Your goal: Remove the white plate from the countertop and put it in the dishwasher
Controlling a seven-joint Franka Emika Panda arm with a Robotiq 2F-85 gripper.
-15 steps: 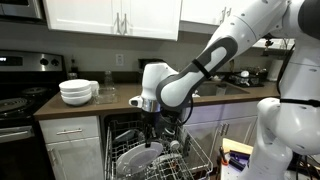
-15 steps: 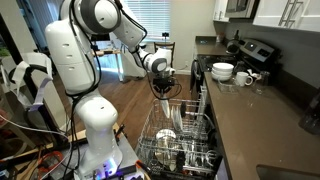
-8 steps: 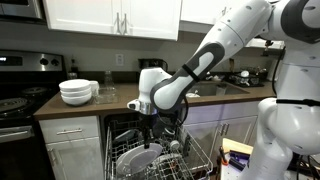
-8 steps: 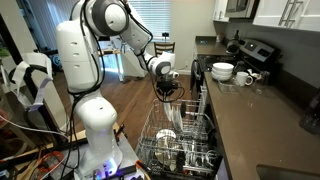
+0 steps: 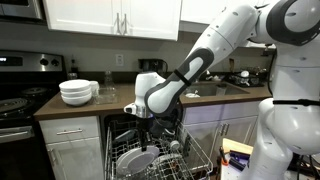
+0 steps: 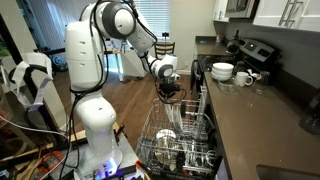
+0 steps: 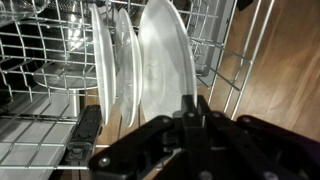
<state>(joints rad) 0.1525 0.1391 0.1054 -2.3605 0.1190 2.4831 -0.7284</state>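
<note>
The round white ceramic plate (image 7: 165, 60) stands upright near one edge of the grey wire dishwasher rack (image 7: 40, 60), its rim pinched between the nearly closed fingers of the black gripper (image 7: 197, 102).

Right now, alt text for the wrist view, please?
A white plate stands on edge in the rack, its rim meeting the dark tool at the bottom; grip unclear. Two more plates stand to its left.
</note>
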